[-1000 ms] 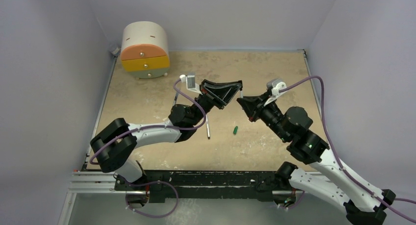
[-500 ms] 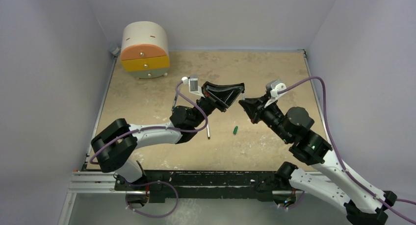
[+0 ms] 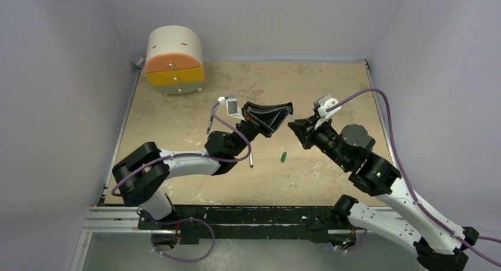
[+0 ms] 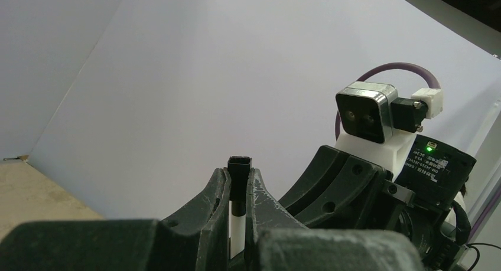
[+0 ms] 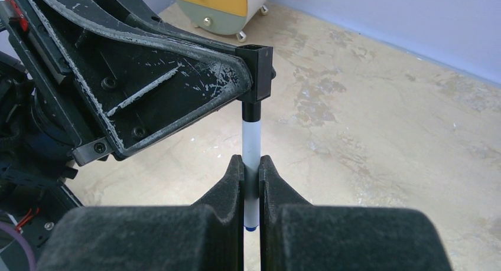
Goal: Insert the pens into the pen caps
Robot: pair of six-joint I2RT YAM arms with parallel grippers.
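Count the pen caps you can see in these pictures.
2. A black cap is pinched between the left fingers, held up off the table. A green cap lies on the table between the two arms. Another may be hidden.

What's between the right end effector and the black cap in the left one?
Only the white-barrelled pen: gripped by the right end effector, its dark front end meets the square black plastic cap in the left end effector. Right wrist view.
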